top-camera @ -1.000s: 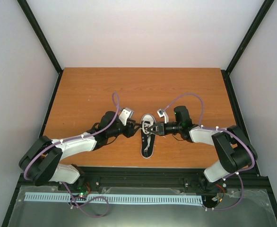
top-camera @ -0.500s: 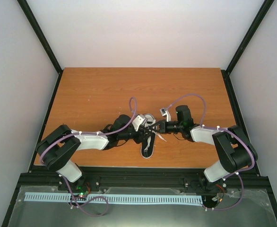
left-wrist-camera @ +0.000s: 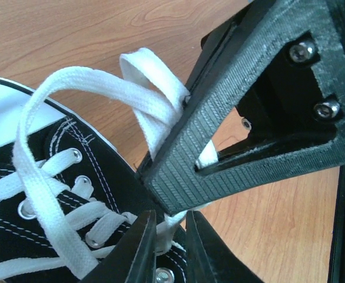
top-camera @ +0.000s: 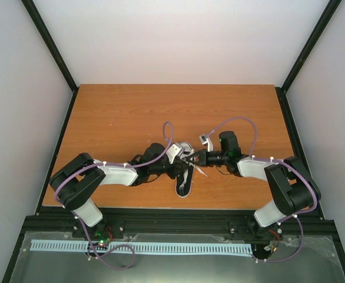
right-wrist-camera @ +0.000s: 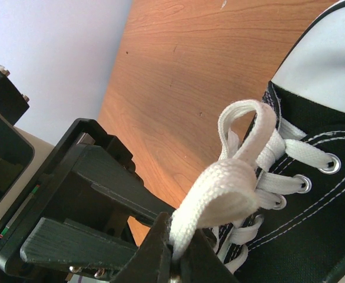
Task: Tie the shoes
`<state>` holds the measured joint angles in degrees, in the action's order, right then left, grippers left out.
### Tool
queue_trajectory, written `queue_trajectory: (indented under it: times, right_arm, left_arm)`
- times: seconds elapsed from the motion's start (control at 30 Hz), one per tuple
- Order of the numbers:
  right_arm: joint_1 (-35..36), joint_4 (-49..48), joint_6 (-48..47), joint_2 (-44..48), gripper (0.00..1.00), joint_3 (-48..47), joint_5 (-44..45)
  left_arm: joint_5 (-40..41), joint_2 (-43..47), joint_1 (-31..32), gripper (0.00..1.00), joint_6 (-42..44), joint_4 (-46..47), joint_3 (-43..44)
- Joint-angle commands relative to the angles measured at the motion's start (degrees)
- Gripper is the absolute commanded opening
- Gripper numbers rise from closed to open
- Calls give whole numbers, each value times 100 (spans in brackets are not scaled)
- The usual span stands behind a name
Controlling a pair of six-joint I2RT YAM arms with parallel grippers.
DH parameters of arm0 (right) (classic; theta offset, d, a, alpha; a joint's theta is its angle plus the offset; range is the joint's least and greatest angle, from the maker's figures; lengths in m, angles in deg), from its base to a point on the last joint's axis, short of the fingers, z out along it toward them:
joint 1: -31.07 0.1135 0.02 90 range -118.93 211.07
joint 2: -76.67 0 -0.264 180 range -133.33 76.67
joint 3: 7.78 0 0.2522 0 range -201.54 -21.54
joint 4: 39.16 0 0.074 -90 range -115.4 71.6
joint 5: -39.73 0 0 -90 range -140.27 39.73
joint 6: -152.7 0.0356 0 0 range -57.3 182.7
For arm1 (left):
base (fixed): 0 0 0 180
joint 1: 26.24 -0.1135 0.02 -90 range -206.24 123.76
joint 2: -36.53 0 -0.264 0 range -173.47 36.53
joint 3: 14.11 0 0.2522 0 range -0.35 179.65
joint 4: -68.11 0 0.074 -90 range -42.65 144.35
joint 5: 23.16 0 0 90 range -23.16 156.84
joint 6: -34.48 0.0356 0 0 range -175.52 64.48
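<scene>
Top external view: a small black canvas low-top sneaker with a white toe cap (top-camera: pixel 183 187) is lying on the brown wooden tabletop (top-camera: pixel 113 118), a little nearer the front edge than the middle, between the two arms. The left gripper (top-camera: pixel 182 167) and the right gripper (top-camera: pixel 194 159) are meeting over its laced upper, tips just beside each other; from here the jaws are too small to judge. Left wrist view: the left gripper's own fingers (left-wrist-camera: pixel 138 250) are standing narrowly apart with a strand of the white flat woven laces (left-wrist-camera: pixel 90 85) running between them. Whether they are pinching it cannot be told. The right gripper's dark ribbed finger (left-wrist-camera: pixel 219 106) is crossing close above, and a lace loop is arching from the eyelets toward it. Right wrist view: the right gripper (right-wrist-camera: pixel 173 253) is clamping together on a folded lace loop (right-wrist-camera: pixel 219 188) — the band is rising out of the closed tips and curling back toward the eyelets of the black upper (right-wrist-camera: pixel 314 194). The left gripper's dark ribbed finger (right-wrist-camera: pixel 102 183) is sitting just beside it, over the bare wood.
</scene>
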<state>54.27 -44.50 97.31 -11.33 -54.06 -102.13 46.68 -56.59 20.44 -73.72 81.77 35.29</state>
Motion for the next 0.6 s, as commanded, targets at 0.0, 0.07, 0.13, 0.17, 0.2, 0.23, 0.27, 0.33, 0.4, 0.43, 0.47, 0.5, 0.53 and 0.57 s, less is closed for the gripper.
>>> queue_trajectory:
  times: [0.0,0.07,0.13,0.17,0.2,0.23,0.27,0.33,0.4,0.43,0.47,0.5,0.53,0.57]
  right_arm:
    - [-35,-82,11,-14,3,-53,-79]
    - [-35,-82,16,-15,3,-52,-85]
    - [-37,-80,11,-7,3,-53,-96]
    - [-35,-79,10,-6,3,-53,-94]
    - [-35,-77,11,-6,3,-56,-102]
    - [-35,-77,6,-13,3,-54,-105]
    - [-35,-77,10,-19,3,-60,-105]
    - [-35,-85,19,-34,3,-69,-97]
    - [-35,-86,28,-32,3,-60,-97]
    - [-35,-86,26,-28,3,-53,-92]
    - [-37,-86,28,-25,3,-53,-88]
    - [-35,-95,28,-24,3,-53,-100]
    - [-35,-97,28,-24,3,-53,-105]
    - [-35,-109,28,-17,3,-46,-105]
  left_arm:
    - [224,59,34,16,63,238,58]
    - [295,41,30,14,68,214,70]
    - [311,0,34,14,87,179,111]
    - [292,-36,34,14,87,181,132]
    - [269,-72,30,14,85,184,155]
    - [230,-96,32,14,75,203,176]
    - [191,-125,34,15,57,226,194]
    - [119,-176,35,19,13,296,213]
    - [71,-223,43,22,2,339,232]
    - [58,-243,51,23,-7,355,247]
    - [68,-269,52,23,-4,352,262]
    - [99,-297,52,24,0,352,283]
    - [120,-319,52,24,-6,370,285]
    - [130,-339,48,24,-1,389,298]
